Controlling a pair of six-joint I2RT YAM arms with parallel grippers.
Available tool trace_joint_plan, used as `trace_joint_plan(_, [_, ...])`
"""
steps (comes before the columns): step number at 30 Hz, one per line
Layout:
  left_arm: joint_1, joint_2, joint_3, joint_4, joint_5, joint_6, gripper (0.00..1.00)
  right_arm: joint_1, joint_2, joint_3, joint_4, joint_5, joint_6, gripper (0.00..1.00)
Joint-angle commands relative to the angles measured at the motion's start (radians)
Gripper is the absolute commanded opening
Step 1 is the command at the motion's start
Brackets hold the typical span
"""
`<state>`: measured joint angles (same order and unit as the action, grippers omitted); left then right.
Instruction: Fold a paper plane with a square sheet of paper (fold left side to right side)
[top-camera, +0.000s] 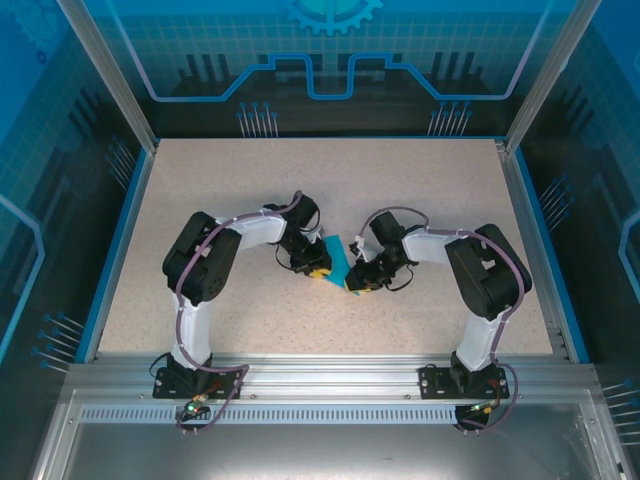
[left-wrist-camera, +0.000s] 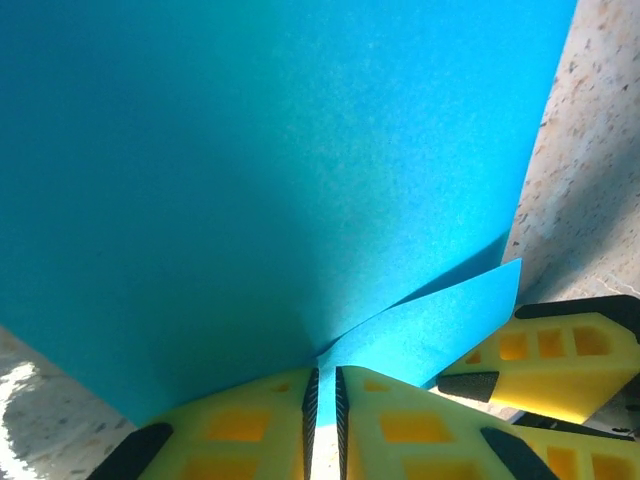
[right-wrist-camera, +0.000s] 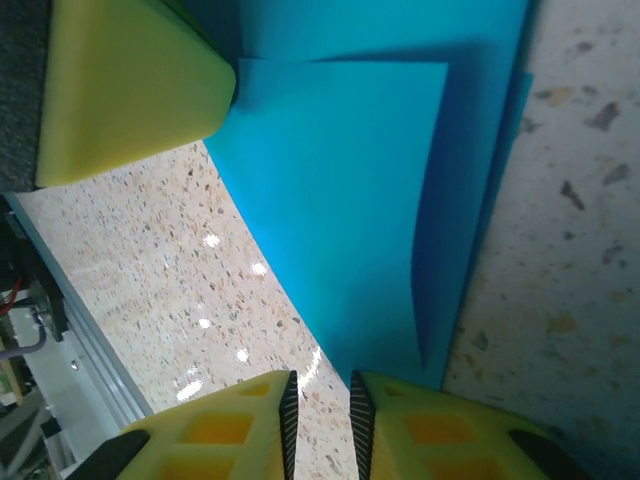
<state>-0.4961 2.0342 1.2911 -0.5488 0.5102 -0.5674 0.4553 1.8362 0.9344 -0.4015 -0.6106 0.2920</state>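
- The thin, bright cyan-blue square sheet of paper (top-camera: 337, 262) is over the middle of the speckled beige tabletop (top-camera: 250, 180), partly folded, matte and smooth.
- The left gripper (left-wrist-camera: 325, 400), at the sheet's 9 o'clock, is clenched on its edge.
- The right gripper (right-wrist-camera: 320, 405), at 4 o'clock, has narrow jaws beside one corner; I cannot tell if it pinches.
- I judge the paper light and floppy, so it is best held at the edges.

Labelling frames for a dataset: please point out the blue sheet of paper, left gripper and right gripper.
blue sheet of paper (left-wrist-camera: 250, 170), left wrist view, middle of raised sheet.
left gripper (left-wrist-camera: 325, 385), left wrist view, between its fingertips.
right gripper (right-wrist-camera: 321, 385), right wrist view, between its fingertips.
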Motion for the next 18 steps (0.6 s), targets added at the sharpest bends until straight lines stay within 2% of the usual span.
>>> trace_joint_plan(1, [0.001, 0.023, 0.039, -0.053, -0.069, 0.033, 0.18, -0.014, 0.054, -0.040, -0.071, 0.051, 0.027, 0.22])
trace_joint_plan(6, [0.000, -0.019, 0.058, -0.056, -0.058, 0.028, 0.23, -0.012, 0.069, -0.040, -0.107, 0.094, 0.024, 0.20])
trace_joint_plan(9, [-0.005, -0.070, 0.042, -0.050, -0.046, 0.020, 0.23, -0.010, 0.075, -0.045, -0.110, 0.110, 0.029, 0.16])
trace_joint_plan(15, [-0.051, -0.127, -0.007, -0.045, -0.009, 0.008, 0.19, -0.008, 0.085, -0.039, -0.105, 0.127, 0.050, 0.05])
trace_joint_plan(18, [-0.074, -0.128, -0.034, -0.010, 0.011, -0.014, 0.18, -0.004, 0.089, -0.039, -0.108, 0.138, 0.054, 0.03])
